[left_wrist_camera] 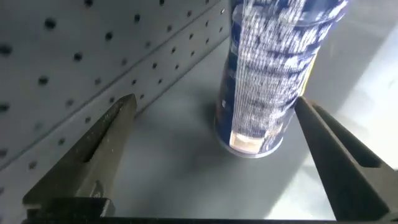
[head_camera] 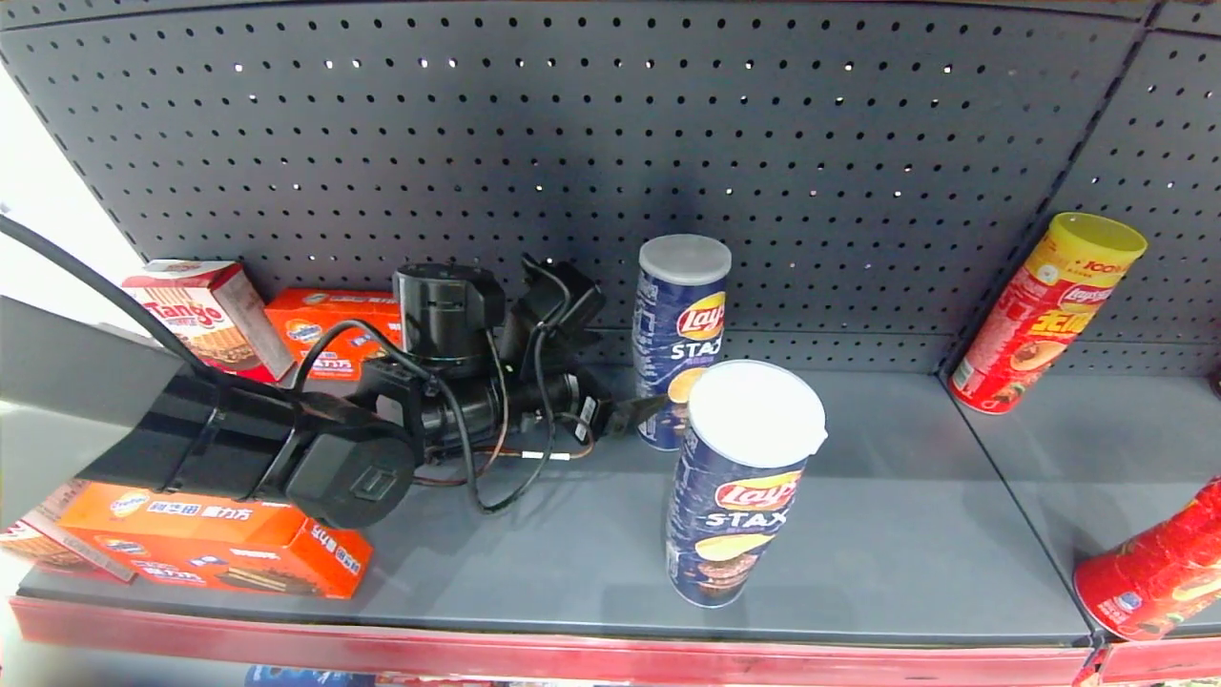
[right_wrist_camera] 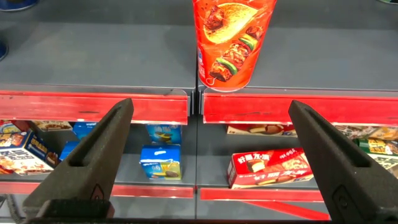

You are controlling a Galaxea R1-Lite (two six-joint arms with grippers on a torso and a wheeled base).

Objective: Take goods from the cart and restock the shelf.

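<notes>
Rear dark-blue cardboard crisp tube w/ translucent plastic lid (head_camera: 679, 334) stands upright on the grey metal shelf (head_camera: 887, 534), close to the perforated back panel (head_camera: 572, 143). Left gripper (left_wrist_camera: 214, 106) is spread wide. The tube sits just ahead of it, between the finger lines, and neither pad looks to touch it.

Judged: light, fairly stiff but thin-walled, glossy so a bit slippery. Tall & narrow, so it tips if nudged high. Best hold is mid-body or slightly below, pads across the round side, moderate squeeze. Avoid the lid, it could pop off.

Right gripper (right_wrist_camera: 211, 104) is also spread & empty, facing a red crisp tube (right_wrist_camera: 233, 43) at a shelf edge.

Unclear: blue tube's top is cut off in left wrist view. In head view, wrist & cables mask most of the left gripper. Can't tell how full the tube is
</notes>
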